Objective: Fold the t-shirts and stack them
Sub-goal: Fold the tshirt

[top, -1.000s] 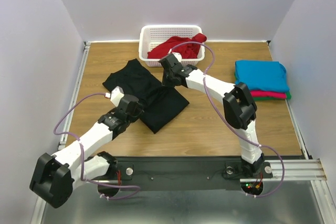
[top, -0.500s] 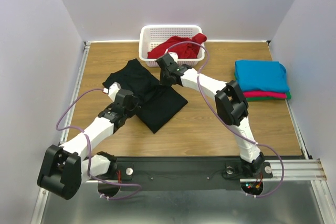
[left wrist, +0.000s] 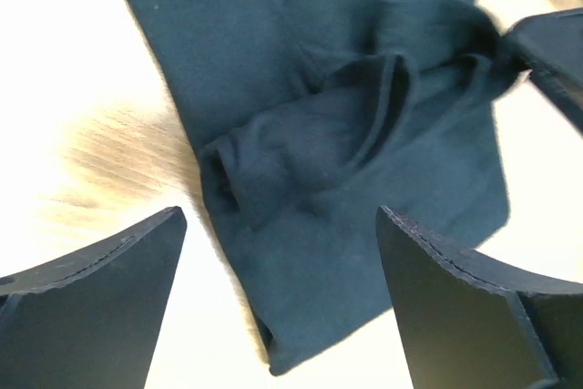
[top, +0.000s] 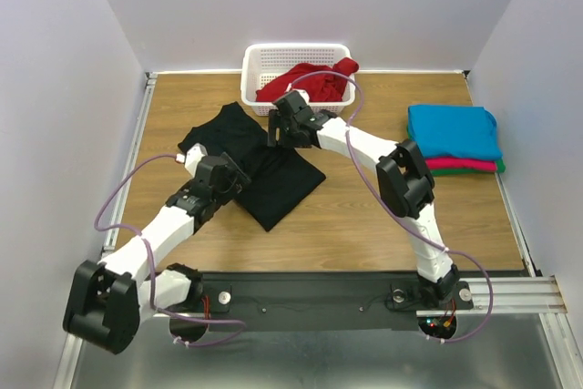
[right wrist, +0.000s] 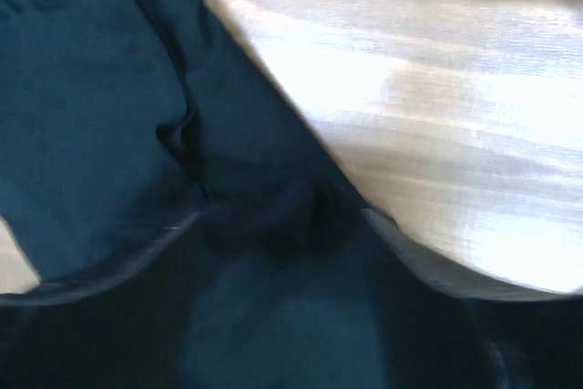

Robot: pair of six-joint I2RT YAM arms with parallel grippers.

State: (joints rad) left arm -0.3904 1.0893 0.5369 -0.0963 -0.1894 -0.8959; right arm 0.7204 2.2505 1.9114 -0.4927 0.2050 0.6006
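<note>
The left end effector (left wrist: 280,213) is spread wide: both fingers (left wrist: 100,307) stand well apart with nothing gripped between them. It hovers over the near left edge of the black shirt (top: 278,193). In your left wrist view, a rumpled fold of that shirt lies below the gap.

The right end effector (right wrist: 281,216) is at the far edge of the same shirt, just in front of the basket (top: 296,46). Its wrist view is blurred; the fingers appear parted over bunched black cloth. You cannot tell whether they touch it.

The black shirt lies partly folded on the desk (top: 364,216), left of centre. A red shirt (top: 305,82) sits in the basket. At the right edge, a turquoise shirt (top: 453,131) tops a folded stack over a pink-red one (top: 455,164) and a green one (top: 499,168).
</note>
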